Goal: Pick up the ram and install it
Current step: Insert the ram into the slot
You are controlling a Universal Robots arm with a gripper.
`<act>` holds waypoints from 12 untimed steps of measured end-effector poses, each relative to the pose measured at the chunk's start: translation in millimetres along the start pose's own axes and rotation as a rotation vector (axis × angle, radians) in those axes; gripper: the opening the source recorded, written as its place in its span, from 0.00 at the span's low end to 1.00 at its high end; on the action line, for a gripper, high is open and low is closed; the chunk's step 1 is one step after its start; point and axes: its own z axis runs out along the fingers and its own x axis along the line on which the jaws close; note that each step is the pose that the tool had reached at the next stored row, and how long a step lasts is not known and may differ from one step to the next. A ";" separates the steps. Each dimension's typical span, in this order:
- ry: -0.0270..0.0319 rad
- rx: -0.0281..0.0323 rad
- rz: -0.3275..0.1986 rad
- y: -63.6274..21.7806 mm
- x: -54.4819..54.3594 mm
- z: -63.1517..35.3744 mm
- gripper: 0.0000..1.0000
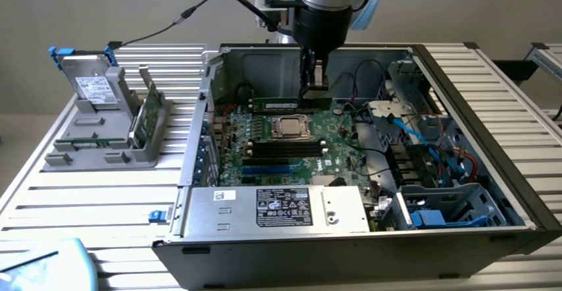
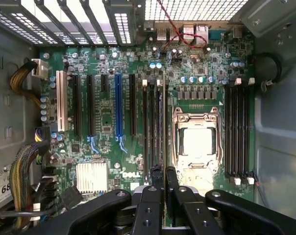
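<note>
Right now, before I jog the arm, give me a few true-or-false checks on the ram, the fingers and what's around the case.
1. The fingers are closed on the ram. True.
2. The ram lies on the table outside the case. False: it is held inside the case, over the motherboard, beside the CPU socket.
3. A heatsink covers the CPU socket. False: the socket is uncovered, its metal lid showing.
4. A grey holder stands on the table at the exterior view's left of the case. True.
</note>
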 end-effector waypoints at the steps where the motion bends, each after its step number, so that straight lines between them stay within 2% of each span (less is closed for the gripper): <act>1: 0.0000 0.0000 0.000 -0.4 0.0 1.2 0.14; 12: -0.0002 0.0002 0.004 -2.0 0.8 20.4 0.14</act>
